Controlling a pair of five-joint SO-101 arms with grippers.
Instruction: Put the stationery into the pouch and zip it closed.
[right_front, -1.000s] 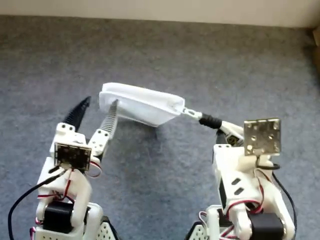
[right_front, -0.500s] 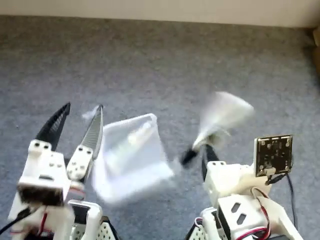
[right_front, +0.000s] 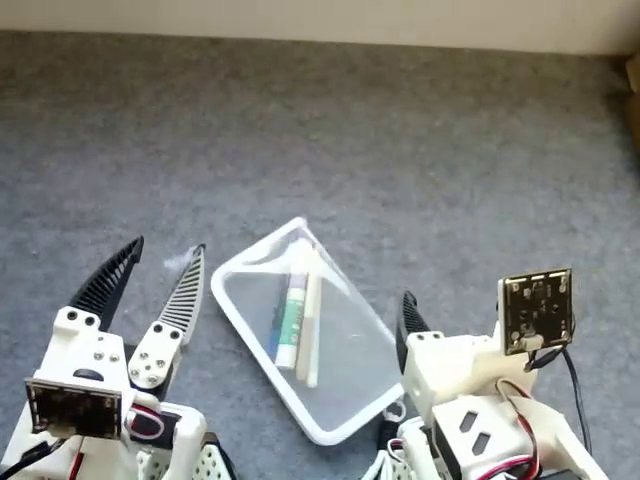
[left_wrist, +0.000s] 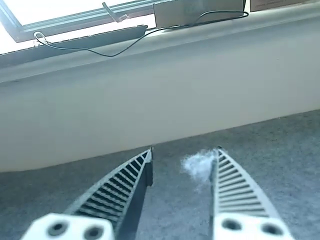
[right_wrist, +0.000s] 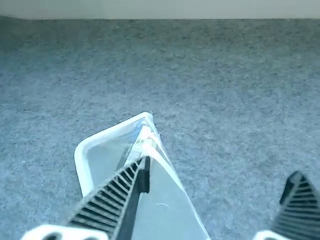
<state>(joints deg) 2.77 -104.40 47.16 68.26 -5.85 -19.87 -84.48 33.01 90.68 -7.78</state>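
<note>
Flat on the grey table (right_front: 330, 130) lay the pouch (right_front: 340, 375), clear face up, set at a slant between the two pincers. Through that face the stationery (right_front: 293, 318) showed inside: a few slim sticks lying side by side, one with a green and blue band, the others pale. Whether the zip along the edge was done up could not be told.

The left pincer (right_front: 167, 250) stood just beside the pouch, apart from it, its two ribbed fingers spread wide with nothing between them. A tuft of white fluff (right_front: 180, 261) clung near the tip of the finger closer to the pouch. In the left wrist view that pincer (left_wrist: 184, 152) pointed out over bare table, the fluff (left_wrist: 197, 164) against the inner side of one finger, and beyond the tips rose a cream wall (left_wrist: 160, 85) with a dark cable (left_wrist: 100, 51) trailing along the ledge above it.

The right pincer (right_wrist: 221, 169) was spread as well and held nothing. In the right wrist view one of its fingers (right_wrist: 127, 192) lay across the sight of the pouch (right_wrist: 102, 155), which sat ahead of the tips and off toward that finger's side. The other finger stood over bare table, well apart from the first.
</note>
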